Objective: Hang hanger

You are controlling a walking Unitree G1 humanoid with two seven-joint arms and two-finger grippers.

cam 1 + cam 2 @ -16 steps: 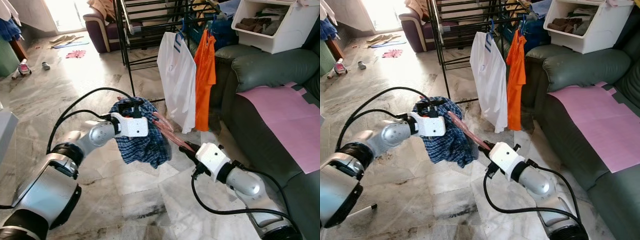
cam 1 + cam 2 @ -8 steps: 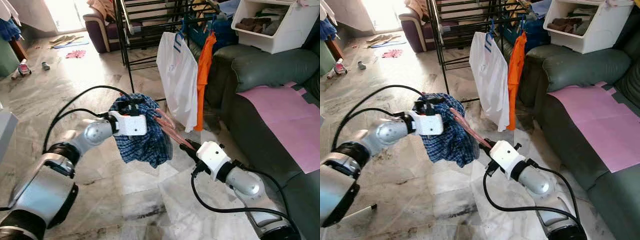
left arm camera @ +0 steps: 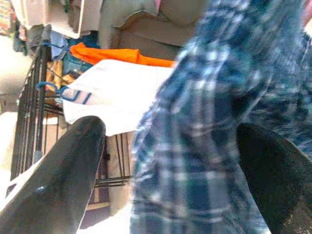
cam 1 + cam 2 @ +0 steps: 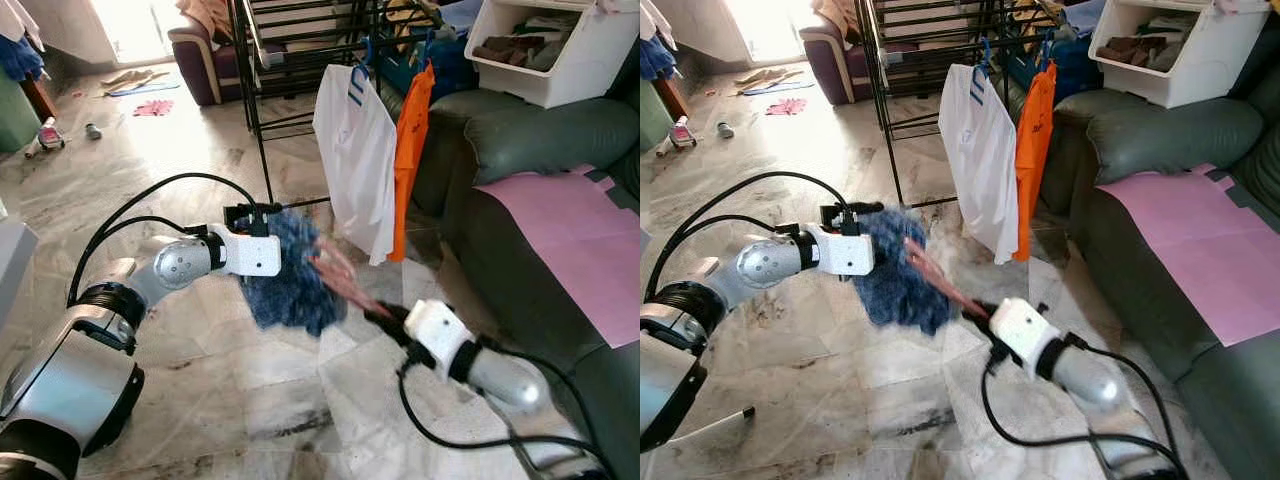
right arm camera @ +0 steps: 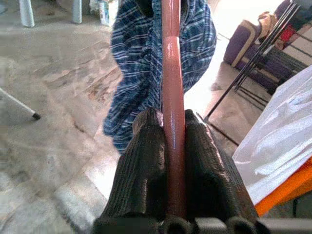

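Holding low over the floor, in the head view the left gripper (image 4: 262, 212) meets the blue plaid shirt (image 4: 295, 275), short of the drying rack (image 4: 262, 120). Its wrist view shows fingers (image 3: 58, 180) spread around cloth. In the right wrist view, the right gripper (image 5: 173, 129) pinches the reddish hanger (image 5: 171, 73) (raise both together, level).
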